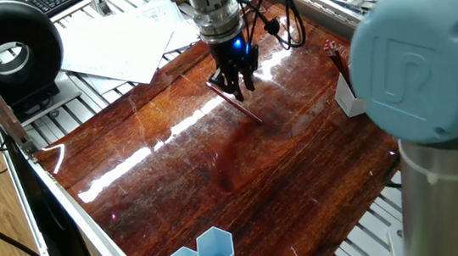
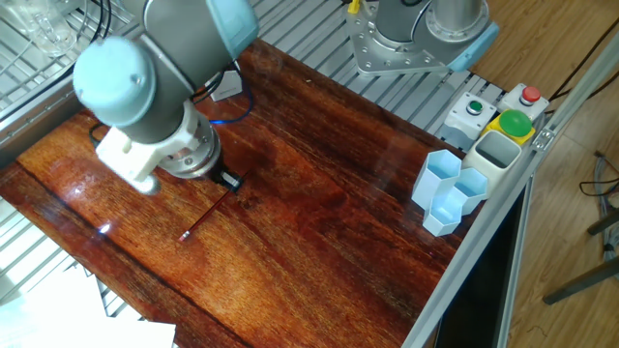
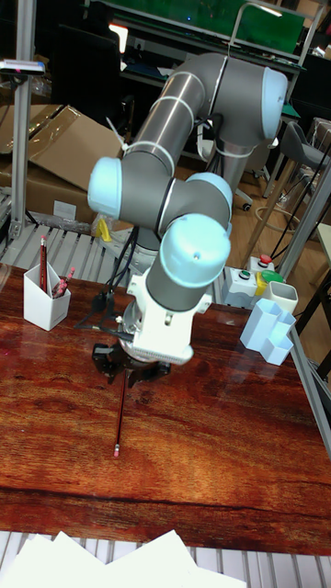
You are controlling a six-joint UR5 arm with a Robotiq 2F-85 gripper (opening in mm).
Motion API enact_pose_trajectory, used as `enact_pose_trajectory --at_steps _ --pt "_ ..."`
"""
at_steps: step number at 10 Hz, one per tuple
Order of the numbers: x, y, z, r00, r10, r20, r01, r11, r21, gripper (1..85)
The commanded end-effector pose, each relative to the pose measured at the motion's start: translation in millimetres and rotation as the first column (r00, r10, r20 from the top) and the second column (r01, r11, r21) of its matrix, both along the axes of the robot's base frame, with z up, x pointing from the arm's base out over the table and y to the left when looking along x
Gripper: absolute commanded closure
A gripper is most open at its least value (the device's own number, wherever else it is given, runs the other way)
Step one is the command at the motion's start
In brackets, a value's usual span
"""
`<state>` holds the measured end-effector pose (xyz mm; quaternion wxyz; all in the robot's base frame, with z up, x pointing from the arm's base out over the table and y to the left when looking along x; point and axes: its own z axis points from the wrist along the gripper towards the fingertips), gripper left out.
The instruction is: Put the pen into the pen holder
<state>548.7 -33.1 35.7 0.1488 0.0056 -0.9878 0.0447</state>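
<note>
Tall fixed view shows the thin dark red pen (image 3: 120,412) lying flat on the shiny brown wooden table (image 3: 230,459), with the black two-finger gripper (image 3: 129,366) right over its far end. One fixed view shows the same thing: the gripper (image 1: 237,86) is low over the top end of the pen (image 1: 240,107), and its fingers look spread a little on each side of it, but whether they are touching the pen is too hard to tell. The small white plastic pen holder with pointed sides (image 3: 45,296) stands well apart at the left back corner of the table, with other red pens already in it. So the pen is not picked up yet. Judging from this, the grab, the lift, the carry and the drop into the pen holder are all left to do.
</note>
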Motion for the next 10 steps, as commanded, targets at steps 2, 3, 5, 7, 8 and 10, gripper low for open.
enact_pose_trajectory --at_steps 2,3,5,7,8,10 --pt "1.2 2 -18.2 0.999 -0.023 -0.028 0.023 1.0 0.009 49.0" --pt "0.1 0 -16.7 1.0 -0.014 -0.027 0.014 1.0 0.009 50.0" --pt "-6.5 -3 -5.4 0.999 0.009 -0.044 -0.009 1.0 0.007 52.3" --pt "-6.8 4 -5.8 0.999 -0.021 -0.043 0.022 1.0 0.022 54.7" --pt "0.8 6 -8.5 1.0 -0.027 -0.012 0.027 0.999 0.032 54.0" --pt "-6.3 11 -6.3 0.997 -0.063 -0.04 0.065 0.997 0.037 53.0"
